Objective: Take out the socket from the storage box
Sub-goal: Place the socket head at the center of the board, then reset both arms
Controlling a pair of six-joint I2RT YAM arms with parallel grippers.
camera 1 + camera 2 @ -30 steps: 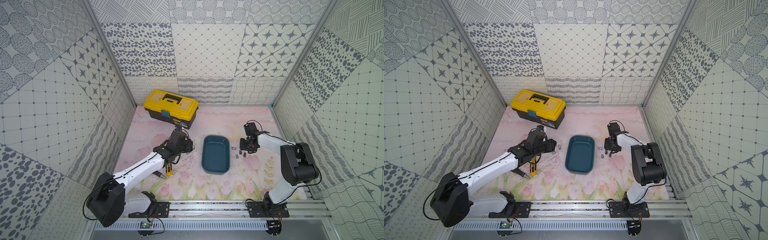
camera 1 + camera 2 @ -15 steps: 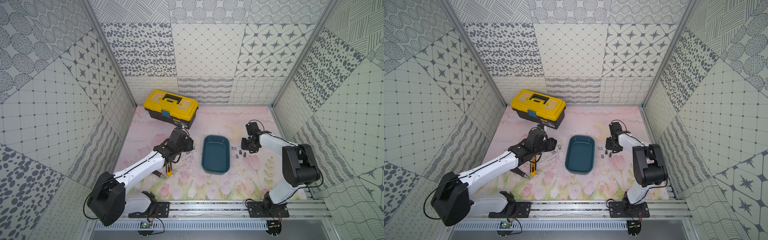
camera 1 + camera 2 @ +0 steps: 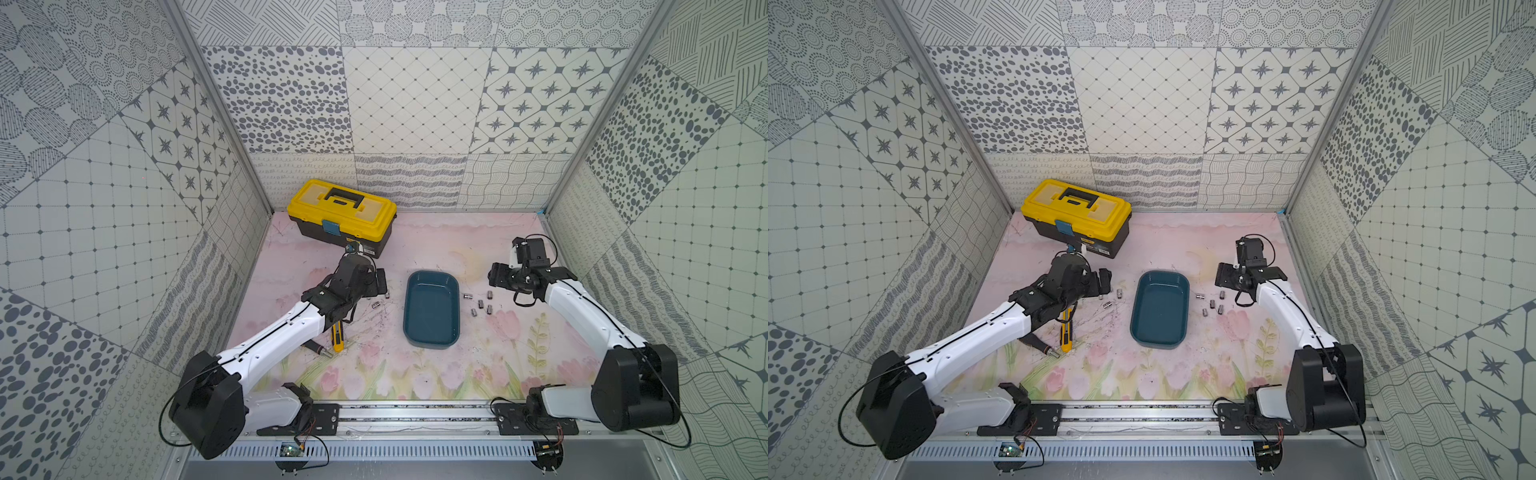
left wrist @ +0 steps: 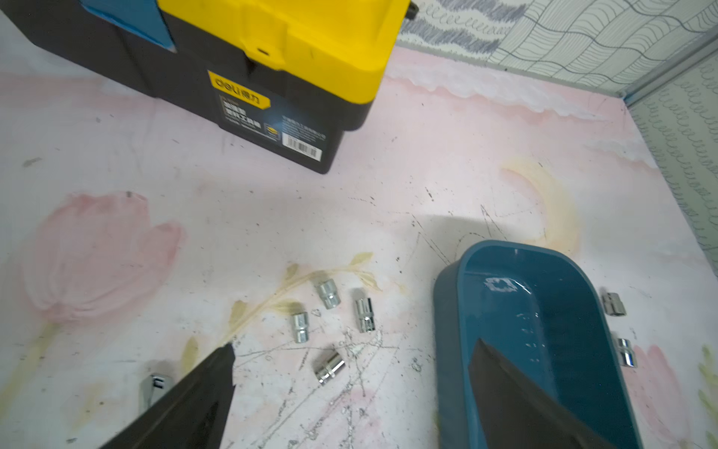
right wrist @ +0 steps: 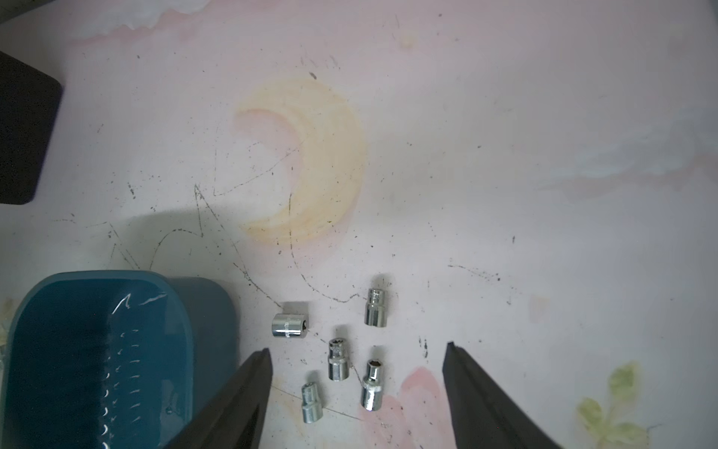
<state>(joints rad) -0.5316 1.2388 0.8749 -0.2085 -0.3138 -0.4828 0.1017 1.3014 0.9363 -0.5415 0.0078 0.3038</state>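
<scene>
The storage box (image 3: 432,309) (image 3: 1160,307) is a teal lidless bin in the middle of the mat, and no socket shows inside it. Several chrome sockets (image 5: 338,358) lie on the mat just right of it, below my right gripper (image 5: 357,347) (image 3: 496,276), which is open and holds nothing. Several more sockets (image 4: 329,366) (image 3: 377,305) lie left of the box (image 4: 447,311). My left gripper (image 4: 355,344) (image 3: 380,281) hangs open over them, one finger above the box. The metal tip of a utility knife is half hidden by the other finger.
A yellow-lidded black toolbox (image 3: 340,216) (image 4: 272,58) stands at the back left. A yellow utility knife (image 3: 336,338) and a dark bit (image 3: 318,348) lie under my left forearm. Patterned walls close in three sides.
Both grippers have opened wider. The right gripper has drawn slightly back from its sockets, while the left arm has stayed almost in place.
</scene>
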